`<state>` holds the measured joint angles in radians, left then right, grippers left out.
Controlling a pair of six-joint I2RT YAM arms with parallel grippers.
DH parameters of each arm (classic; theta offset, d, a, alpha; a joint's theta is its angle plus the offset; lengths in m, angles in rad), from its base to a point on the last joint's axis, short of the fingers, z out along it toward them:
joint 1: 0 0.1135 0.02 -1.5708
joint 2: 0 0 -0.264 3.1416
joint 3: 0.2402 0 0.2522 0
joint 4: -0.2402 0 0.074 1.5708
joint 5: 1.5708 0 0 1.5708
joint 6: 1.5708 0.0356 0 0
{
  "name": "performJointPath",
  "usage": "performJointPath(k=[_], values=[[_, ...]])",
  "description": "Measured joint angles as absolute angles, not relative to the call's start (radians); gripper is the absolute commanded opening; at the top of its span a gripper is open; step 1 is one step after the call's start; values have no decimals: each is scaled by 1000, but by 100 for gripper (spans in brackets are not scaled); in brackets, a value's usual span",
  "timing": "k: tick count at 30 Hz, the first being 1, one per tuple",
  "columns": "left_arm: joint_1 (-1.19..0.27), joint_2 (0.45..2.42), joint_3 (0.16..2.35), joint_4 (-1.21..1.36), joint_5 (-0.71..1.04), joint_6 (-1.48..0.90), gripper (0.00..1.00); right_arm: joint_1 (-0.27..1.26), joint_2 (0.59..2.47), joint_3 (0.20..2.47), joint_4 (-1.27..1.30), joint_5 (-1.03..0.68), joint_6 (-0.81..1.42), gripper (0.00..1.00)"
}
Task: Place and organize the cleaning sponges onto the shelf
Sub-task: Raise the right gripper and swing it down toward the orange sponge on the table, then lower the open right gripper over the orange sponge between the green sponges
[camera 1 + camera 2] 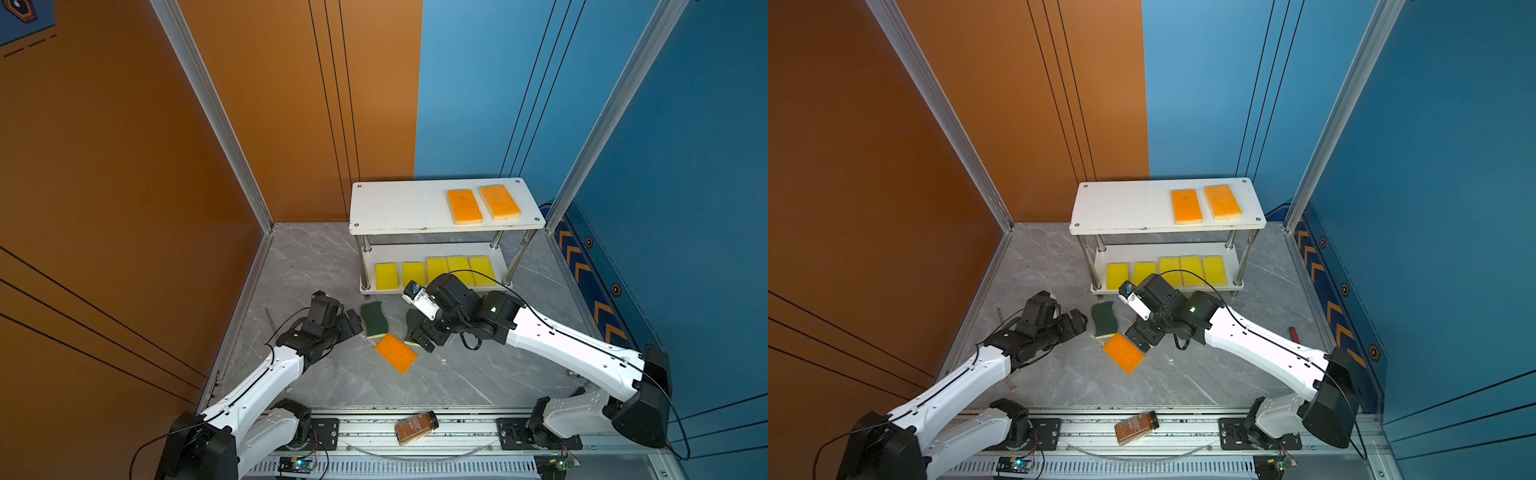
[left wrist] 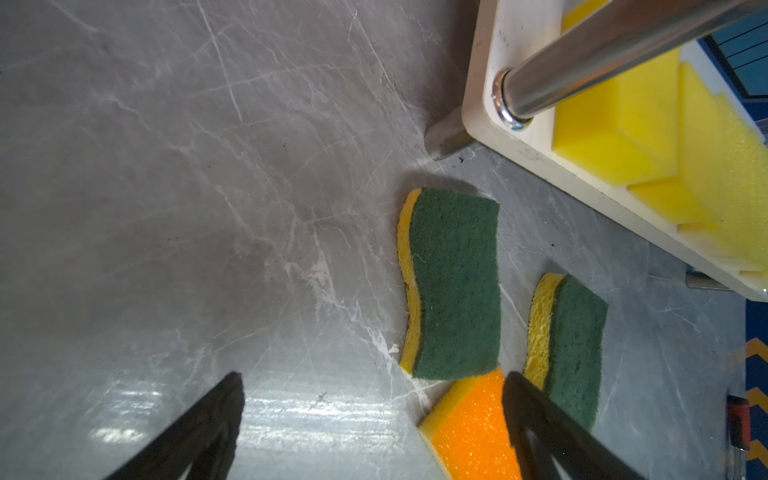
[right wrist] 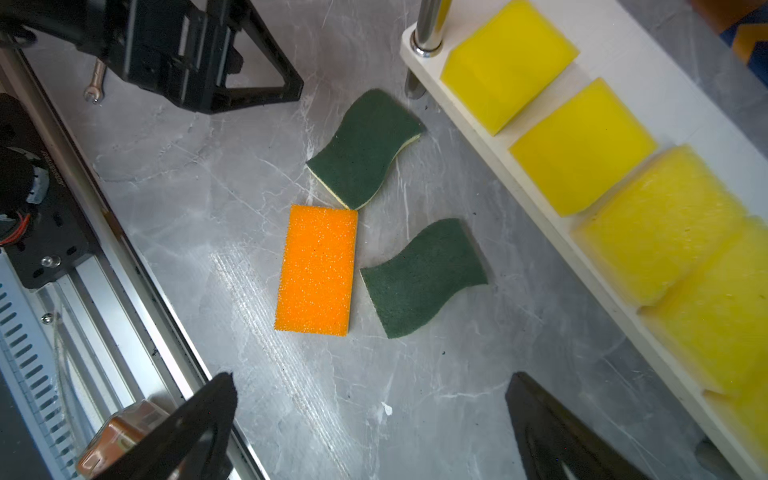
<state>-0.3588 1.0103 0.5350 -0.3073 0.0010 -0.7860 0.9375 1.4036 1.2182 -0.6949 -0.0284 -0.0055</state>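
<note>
Grey marble tabletop [image 1: 311, 266] is sitting between an orange wall [image 1: 124, 166] on the left and a blue wall [image 1: 685, 166] on the right, just watching from the side here.

Starting left: the left gripper [image 1: 353, 324] is hanging low with its jaws spread wide and nothing between them, fingers aiming at the first green sponge [image 1: 374, 319]. That one is lying green side up on the tabletop with its wavy long axis running roughly front to back. Its near end is sitting right at a corner of the loose orange sponge [image 1: 396, 352]; touching or not, I can't tell. The orange one is lying flat, orange face up, long axis going diagonally from far-left to near-right.

Just right of it the second green sponge [image 3: 422, 276] is lying roughly parallel to the first, green side up too. The right gripper [image 1: 424, 338] is hovering over it, pointing down, jaws wide apart and gripping nothing. Down front a brown bottle [image 1: 417, 428] is lying on its side on the rail [image 1: 365, 428].

At the back the shelf [image 1: 395, 208] is standing. Five yellow sponges [image 1: 436, 268] are sitting in a row on its lower board, long axes pointing front to back. Two orange-topped sponges [image 1: 464, 206] are lying side by side at the right end of the top board, also front to back, far ends leaning slightly left.
</note>
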Motion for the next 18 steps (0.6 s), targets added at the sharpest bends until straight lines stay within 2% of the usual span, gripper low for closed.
performJointPath(k=[6, 18], values=[[-359, 977, 516, -308, 1, -812, 98, 955, 1491, 1179, -607, -99, 45, 100], [-358, 944, 488, -332, -16, -839, 98, 1042, 1719, 1202, -585, -102, 49, 100]])
